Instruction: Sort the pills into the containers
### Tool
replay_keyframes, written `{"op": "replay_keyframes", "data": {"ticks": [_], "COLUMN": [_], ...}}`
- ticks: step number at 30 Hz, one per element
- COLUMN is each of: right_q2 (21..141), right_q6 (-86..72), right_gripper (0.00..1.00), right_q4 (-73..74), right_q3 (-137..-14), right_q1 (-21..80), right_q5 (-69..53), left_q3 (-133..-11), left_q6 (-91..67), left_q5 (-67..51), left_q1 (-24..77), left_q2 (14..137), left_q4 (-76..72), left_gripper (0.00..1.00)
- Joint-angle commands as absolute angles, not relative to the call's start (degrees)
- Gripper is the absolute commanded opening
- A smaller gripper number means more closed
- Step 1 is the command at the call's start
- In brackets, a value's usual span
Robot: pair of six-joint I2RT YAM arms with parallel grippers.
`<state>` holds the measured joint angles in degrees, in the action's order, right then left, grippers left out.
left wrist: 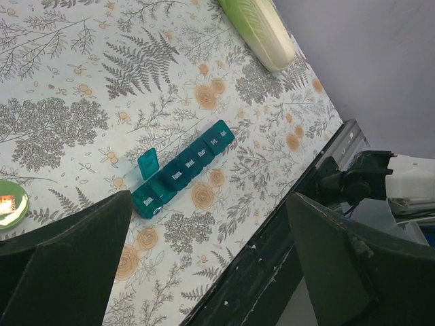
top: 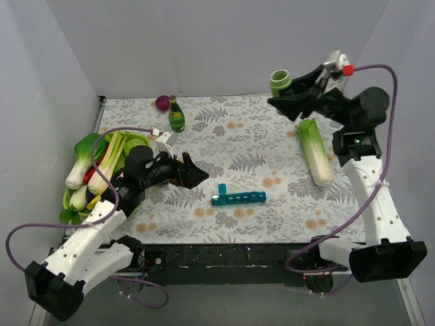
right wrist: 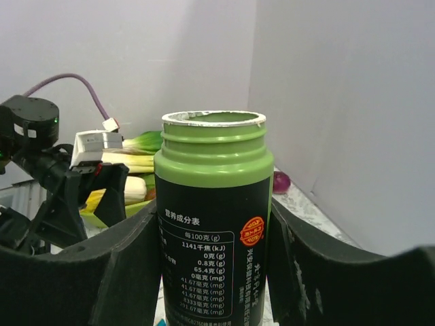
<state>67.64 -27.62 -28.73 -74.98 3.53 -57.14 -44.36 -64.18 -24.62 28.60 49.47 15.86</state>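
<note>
Nearest the front edge of the floral-print worktop point(top: 224, 142), a long narrow teal-blue plastic pill organiser point(top: 238, 197) point(left wrist: 183, 170): lying flat, long axis left to right along that edge, "Sun" end to the left, "Sat" end to the right, one lid near the left end flipped up. Just left of it and slightly farther back, the left hand point(top: 197, 171) point(left wrist: 207, 265), fingers spread wide with nothing between them, apart from the organiser. At the left edge, a heap of leafy green and white vegetables point(top: 92, 170). Farther back on the right, a pale green napa cabbage point(top: 316, 153), lengthwise front to back. Near the back wall, a small dark green bottle with a yellow label point(top: 177, 115), upright, beside a round purple vegetable point(top: 162, 102). Farthest, raised at the back right, the right hand point(top: 289, 95) point(right wrist: 214, 285), clamped on a light green plastic bottle with a dark label point(top: 281, 83) point(right wrist: 211, 204): upright, capless, mouth open upward.
</note>
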Motion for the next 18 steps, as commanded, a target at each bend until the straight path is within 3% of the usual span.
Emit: {"op": "replay_keyframes", "data": {"ticks": [1, 4, 5, 7, 10, 15, 18], "right_q2": [68.18, 68.91, 68.65, 67.95, 68.02, 67.16, 65.66], "right_q6": [4.75, -3.42, -5.6, -12.71, -1.0, 4.28, 31.3], "right_gripper": [0.01, 0.01, 0.01, 0.01, 0.01, 0.01, 0.02], "right_q4": [1.06, -3.15, -6.64, -19.96, -9.68, -12.49, 14.52], "right_q3": [-80.86, -81.65, -80.69, -75.77, -77.17, -70.41, -70.14], "right_q1": [12.84, 5.98, 6.15, 7.37, 10.37, 10.72, 11.51], "right_q5": [-34.42, -34.35, -45.59, -55.95, -51.16, -73.45, -75.06], "left_q3": [-45.0, -45.52, -45.53, -45.44, -44.83, -43.95, -44.3], "left_q6": [-61.88, -61.7, -61.53, -60.56, -59.77, -57.31, -54.24], "left_q5": [-25.05, -25.57, -25.49, -25.14, -25.75, -29.09, -28.04], "left_q1": [28.3, 28.39, 28.39, 28.3, 28.39, 28.39, 28.39], "left_q2": [49.48, 49.66, 49.31, 48.78, 48.16, 47.37, 46.32], "left_q4": [15.38, 15.99, 16.08, 16.09, 15.65, 16.08, 18.19], "left_gripper": [0.98, 0.98, 0.98, 0.98, 0.98, 0.98, 0.98]}}
